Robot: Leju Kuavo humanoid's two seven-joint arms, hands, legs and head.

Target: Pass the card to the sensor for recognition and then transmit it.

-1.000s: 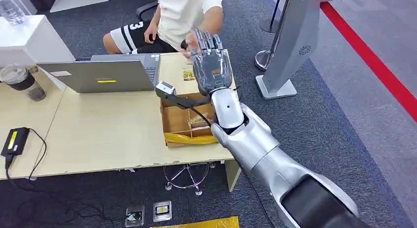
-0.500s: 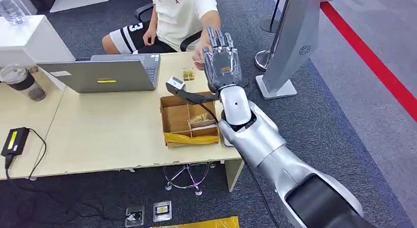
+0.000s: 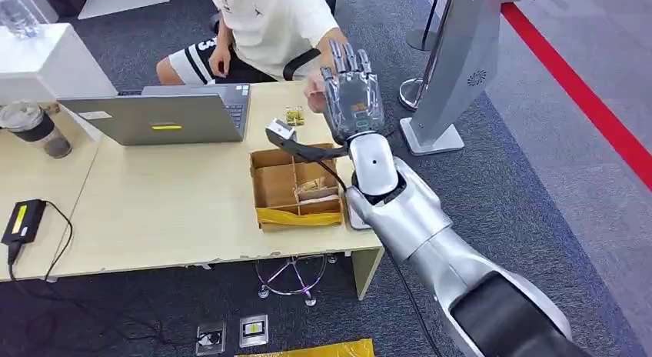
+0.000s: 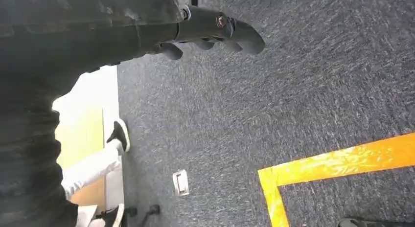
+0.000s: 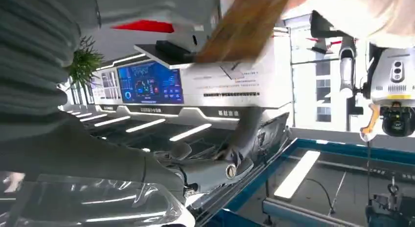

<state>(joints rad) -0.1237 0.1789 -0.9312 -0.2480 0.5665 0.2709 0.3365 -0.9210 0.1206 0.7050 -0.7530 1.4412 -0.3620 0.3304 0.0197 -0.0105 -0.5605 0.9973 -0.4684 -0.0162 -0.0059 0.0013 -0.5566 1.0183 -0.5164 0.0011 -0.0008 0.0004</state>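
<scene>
**Card at the hand-over, person reaching in**

Nearest the robot, the left robot hand (image 4: 210, 34) hangs down over grey carpet with its fingers curled in and nothing in them; it takes no part here. The right arm stretches forward over the near corner of the counter (image 3: 154, 211), passing above a divided cardboard tray (image 3: 296, 189) with yellow tape along its front edge.

Further out, the right robot hand (image 3: 352, 95) is raised upright with its back to the head camera, fingers extended and close together. The card (image 5: 244, 26) cannot be seen from the head view; in the right wrist view a blurred tan slab lies in front of the palm, which is probably the card, but whether the fingers clamp it or it merely rests against them cannot be told. Just beyond the fingers, a person's hand (image 3: 315, 91) reaches toward the palm side.

Farthest, the seated person (image 3: 269, 26) in a white shirt faces the counter, beside a laptop (image 3: 158, 115) and a small block (image 3: 294, 115) that may be the sensor.

By this layout the sensing step looks done and the transmit step is in hand. The next move calls for holding the arm steady and easing the fingers apart once the person has the card, so it does not fall.
</scene>
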